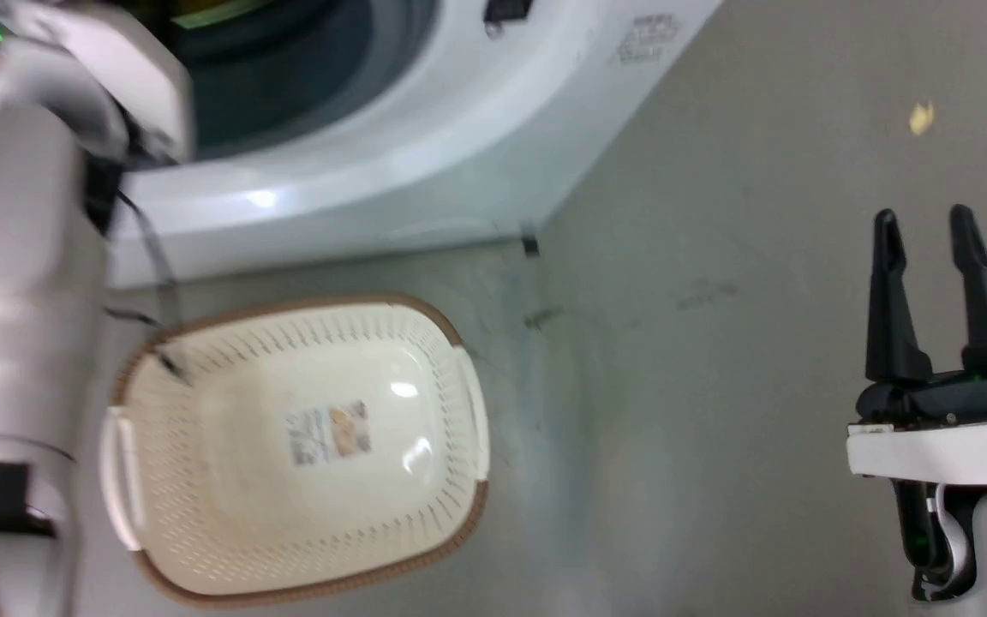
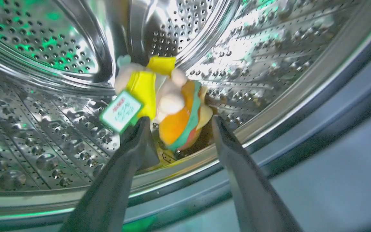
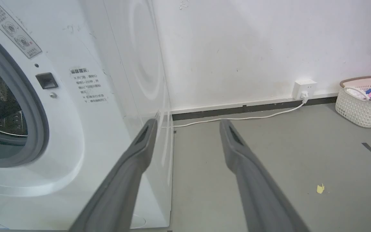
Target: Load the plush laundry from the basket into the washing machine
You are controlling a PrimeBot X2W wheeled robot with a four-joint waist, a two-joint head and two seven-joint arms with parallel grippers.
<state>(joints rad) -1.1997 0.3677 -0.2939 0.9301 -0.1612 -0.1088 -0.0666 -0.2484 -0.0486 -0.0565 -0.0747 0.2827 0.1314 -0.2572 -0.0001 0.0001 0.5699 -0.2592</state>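
My left gripper reaches into the washing machine, its two dark fingers spread wide and gripping nothing; the plush laundry lies inside the shiny perforated drum, just past my fingertips and close to the drum's front lip; the peach-pink doll with its yellow bits is pressed against the orange burger plush with its green and red layers; the green tag hangs off the bundle beside the tip of one finger, and I cannot tell whether they touch. In the head view my pale left forearm runs up into the washer's dark opening. The basket stands on the grey floor just in front of the machine, the label sticker on its inner bottom in plain sight. My right gripper hangs well off to the right over the floor, fingers wide apart and holding nothing; along those fingers I see the washer's front corner, a wall socket with a white cable, a second basket of coloured clothes, and a yellow scrap on the floor.
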